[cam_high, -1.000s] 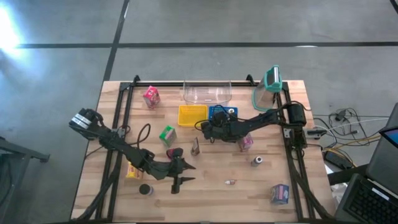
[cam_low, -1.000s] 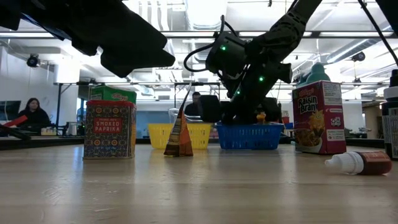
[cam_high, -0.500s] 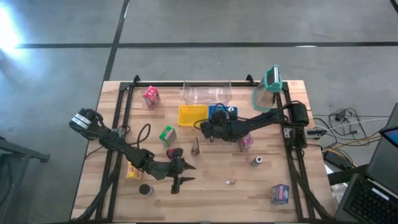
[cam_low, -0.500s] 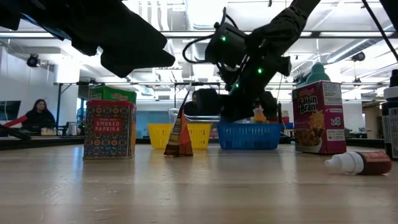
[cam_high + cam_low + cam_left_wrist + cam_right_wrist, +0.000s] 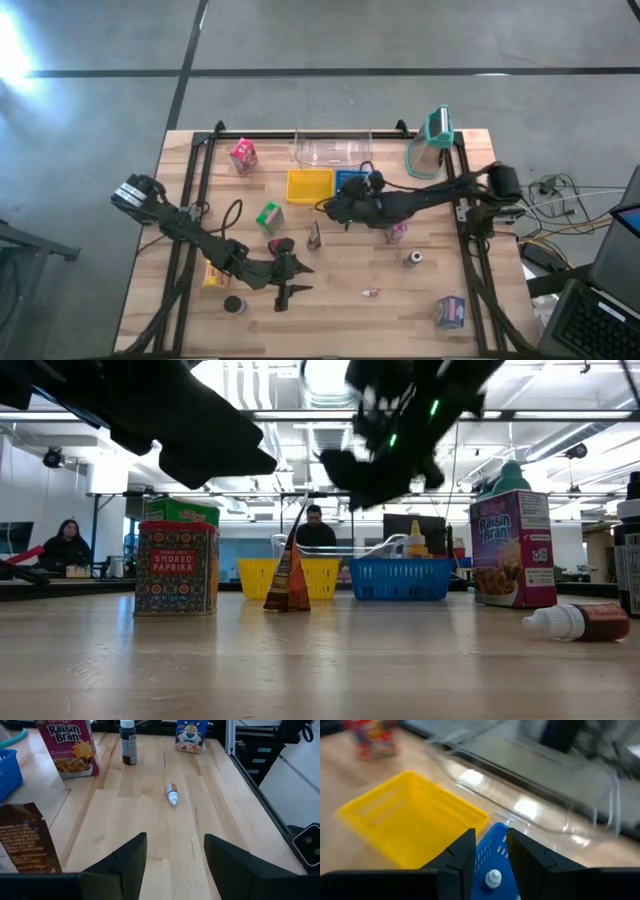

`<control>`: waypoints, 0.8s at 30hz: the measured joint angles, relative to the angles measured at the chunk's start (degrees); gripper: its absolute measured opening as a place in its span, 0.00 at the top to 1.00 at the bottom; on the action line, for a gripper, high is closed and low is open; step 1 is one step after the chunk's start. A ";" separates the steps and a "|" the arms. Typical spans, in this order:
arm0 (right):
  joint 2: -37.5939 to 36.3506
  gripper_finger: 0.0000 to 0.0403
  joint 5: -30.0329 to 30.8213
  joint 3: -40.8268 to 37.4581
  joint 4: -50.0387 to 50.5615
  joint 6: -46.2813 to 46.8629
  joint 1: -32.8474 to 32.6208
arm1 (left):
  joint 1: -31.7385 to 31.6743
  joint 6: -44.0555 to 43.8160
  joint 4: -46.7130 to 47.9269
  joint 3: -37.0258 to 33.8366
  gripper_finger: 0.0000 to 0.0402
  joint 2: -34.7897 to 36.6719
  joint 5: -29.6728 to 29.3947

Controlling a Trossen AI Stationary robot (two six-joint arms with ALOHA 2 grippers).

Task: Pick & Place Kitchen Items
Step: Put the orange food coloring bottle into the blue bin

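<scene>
The left claw [image 5: 286, 290] hovers low over the near part of the surface [image 5: 340, 310], fingers apart and empty, with a small dropper bottle [image 5: 172, 794] lying ahead of it. The right claw [image 5: 335, 208] hangs above the blue basket [image 5: 349, 180], fingers a little apart and holding nothing; a small white-capped bottle [image 5: 493, 878] sits in the basket below. To finish this placing well, the right arm should rise straight, clear of the basket rim, before swinging toward the pink carton [image 5: 397, 232] nearby.
</scene>
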State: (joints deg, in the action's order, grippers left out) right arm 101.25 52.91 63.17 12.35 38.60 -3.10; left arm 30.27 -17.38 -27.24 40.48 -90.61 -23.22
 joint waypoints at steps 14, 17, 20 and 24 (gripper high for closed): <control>-20.05 0.90 -26.17 7.35 24.69 -17.58 -21.75 | 0.06 -0.45 0.13 -0.02 0.49 0.00 0.45; -18.13 0.90 -26.57 7.89 26.25 -12.98 -27.50 | 0.06 -0.24 -0.10 0.01 0.49 0.28 0.46; -13.83 0.88 -29.97 8.84 29.57 -9.39 -31.05 | 0.06 0.51 -0.22 0.05 0.49 1.13 0.46; -7.59 0.85 -35.68 12.80 35.00 -5.53 -33.30 | 0.09 0.84 -0.20 0.05 0.49 1.74 0.46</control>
State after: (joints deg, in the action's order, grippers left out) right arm 93.66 17.23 75.97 47.36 33.07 -36.40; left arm 30.36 -16.53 -27.44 40.53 -88.87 -22.76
